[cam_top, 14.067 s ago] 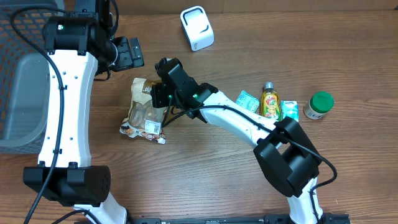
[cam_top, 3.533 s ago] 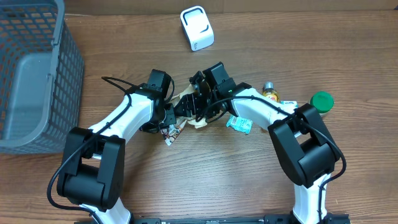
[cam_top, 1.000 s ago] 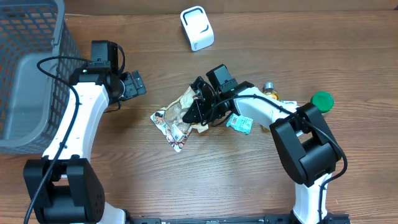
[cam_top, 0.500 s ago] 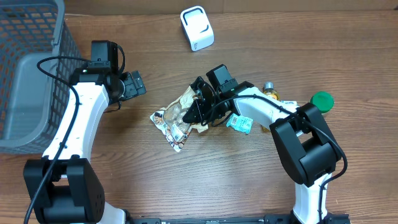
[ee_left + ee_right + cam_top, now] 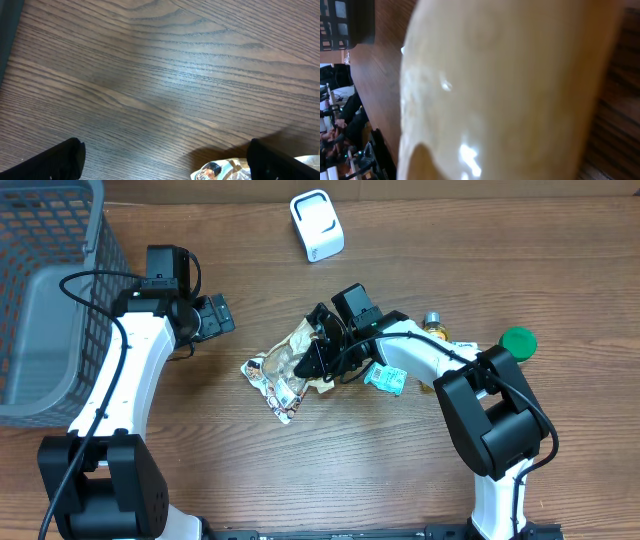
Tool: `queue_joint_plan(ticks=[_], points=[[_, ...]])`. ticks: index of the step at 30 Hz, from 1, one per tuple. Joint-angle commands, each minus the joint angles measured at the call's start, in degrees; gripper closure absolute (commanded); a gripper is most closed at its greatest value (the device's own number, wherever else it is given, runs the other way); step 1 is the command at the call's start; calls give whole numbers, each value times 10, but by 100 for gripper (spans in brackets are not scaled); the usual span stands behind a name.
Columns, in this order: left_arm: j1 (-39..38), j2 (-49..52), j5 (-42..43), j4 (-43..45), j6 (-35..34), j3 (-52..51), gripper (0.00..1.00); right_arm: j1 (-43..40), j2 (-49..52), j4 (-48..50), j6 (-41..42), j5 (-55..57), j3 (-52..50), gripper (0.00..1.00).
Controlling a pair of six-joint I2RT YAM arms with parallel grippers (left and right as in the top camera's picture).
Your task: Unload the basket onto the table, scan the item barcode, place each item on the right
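- The right gripper (image 5: 316,352) has its fingers pinched shut on the upper edge of the snack bag (image 5: 277,376). The bag sits mid-table, its lower end trailing toward the near-left, well short of the white barcode scanner (image 5: 317,225) at the far edge.
- The left gripper (image 5: 215,317) hangs wide open and empty to the left of the bag, apart from it. Its wrist camera shows both fingertips (image 5: 55,160) over bare wood, with only a corner of the bag at the bottom edge.
- Biggest worry, to my eye: it's an edge pinch on slick film, so the weight of the contents could pull the bag out if it's swung quickly.
- The bag is limp, so it may fold or twist as it travels and turn the barcode away from the scanner. A pale printed patch near its lower end might be the code, but it's too small to tell.
- Glare is another risk, since the right wrist view is filled with a glossy cream surface throwing bright highlights.
- A teal sachet (image 5: 386,378) lies just beside the right arm and a sweep could drag it along.
- The bag is crinkled, shiny and lumpy with loose pieces.
- The scanner is a smooth, rounded plastic block.
- The table (image 5: 330,470) is dark wood with strong grain.
- The basket (image 5: 105,270) at far left is grey mesh.
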Motion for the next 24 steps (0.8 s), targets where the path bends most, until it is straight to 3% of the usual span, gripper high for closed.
queue_joint_plan(ticks=[1, 24], points=[[-1, -1, -8, -1, 10, 4, 1, 1, 7, 3, -7, 1, -4, 92], [-1, -1, -8, -1, 10, 4, 1, 1, 7, 0, -7, 18, -4, 96]])
